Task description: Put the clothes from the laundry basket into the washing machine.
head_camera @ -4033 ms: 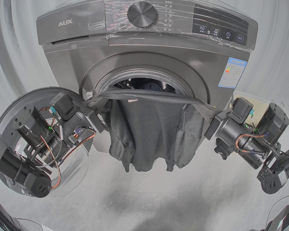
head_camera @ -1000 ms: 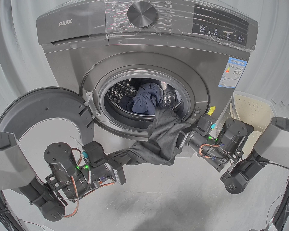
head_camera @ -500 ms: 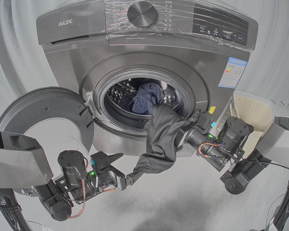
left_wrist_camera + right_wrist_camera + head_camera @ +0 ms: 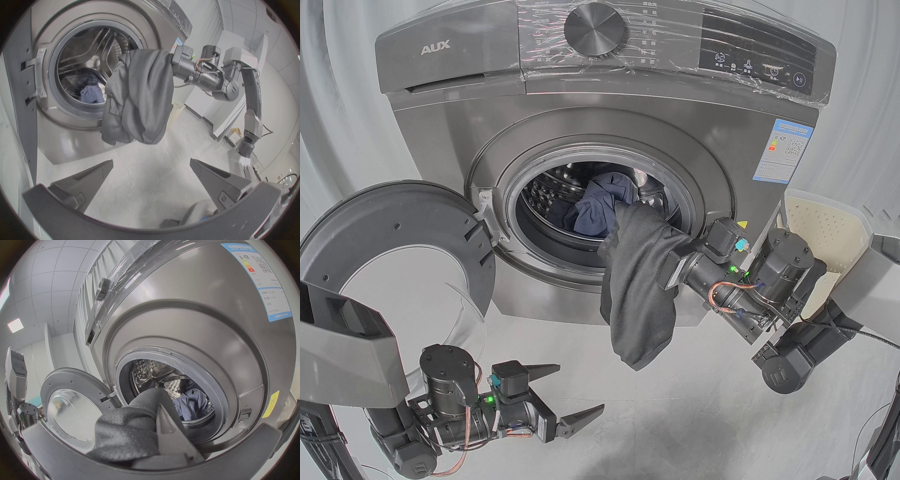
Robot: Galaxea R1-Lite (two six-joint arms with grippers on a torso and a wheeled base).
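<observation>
A dark grey garment (image 4: 637, 294) of matt, finely textured cloth was seen bunched and folded over itself. Its upper end was laid over the lower right edge of the washer (image 4: 456, 125) opening, just at the mouth of the drum (image 4: 550, 187). Most of it was hung outside, down the front panel, with its lowest fold above the floor (image 4: 687, 406). It was not yet fully inside.

The right claw (image 4: 147, 424) was held at the right edge of the opening and was clamped on the top of the garment. Cloth was draped over it, so that one finger (image 4: 170, 437) was left bare and the other was covered. The garment's weight was carried from this grip.

The left claw (image 4: 575, 390) was held low, near the floor and below the open door (image 4: 394, 219). Its jaws were spread wide apart, and nothing was held or touched by them. It was well apart from the garment, which was seen across bare floor from its wrist camera (image 4: 143, 93).

Inside the drum a heap of blue clothes (image 4: 600, 203) was lain low at the front, close beside the garment's upper end; contact between them could not be judged. The round door was swung fully open to the left of the opening. A cream perforated basket (image 4: 831, 237) was stood by the washer's right side, behind the right arm. The way into the drum was partly taken up by the garment and the right claw.
</observation>
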